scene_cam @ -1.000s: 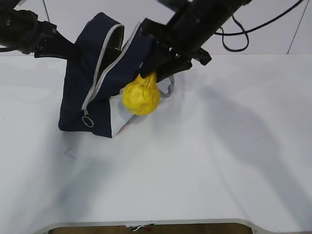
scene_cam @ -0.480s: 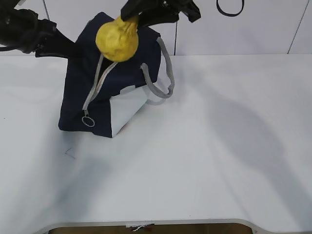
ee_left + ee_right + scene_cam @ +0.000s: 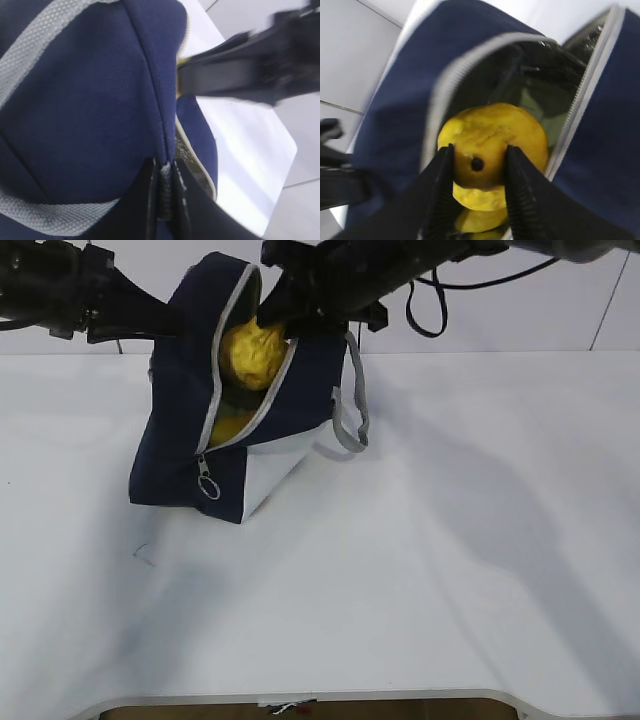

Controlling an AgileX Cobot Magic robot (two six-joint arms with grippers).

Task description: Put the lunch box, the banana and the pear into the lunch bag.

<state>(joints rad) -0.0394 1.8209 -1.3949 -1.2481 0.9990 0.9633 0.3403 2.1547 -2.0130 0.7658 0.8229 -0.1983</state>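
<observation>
The navy lunch bag (image 3: 180, 430) stands tilted on the white table, zipper open. My left gripper (image 3: 164, 172) is shut on the bag's top edge (image 3: 165, 195) and holds it up. My right gripper (image 3: 477, 162) is shut on the yellow pear (image 3: 495, 140), held in the bag's opening; the pear shows there in the exterior view (image 3: 250, 352) too. More yellow (image 3: 228, 425) lies deeper in the bag below it; I cannot tell whether it is the banana. The lunch box is hidden.
The bag's grey handle (image 3: 350, 405) hangs on its right side and the metal ring pull (image 3: 208, 486) dangles at the front. The white table (image 3: 420, 560) spreads to the front and right. Black cables (image 3: 430, 300) hang behind the right arm.
My right gripper lifted the pear from beside the bag's right side, up over the top, and lowered it into the opening. The bag has tilted and shifted slightly right.
</observation>
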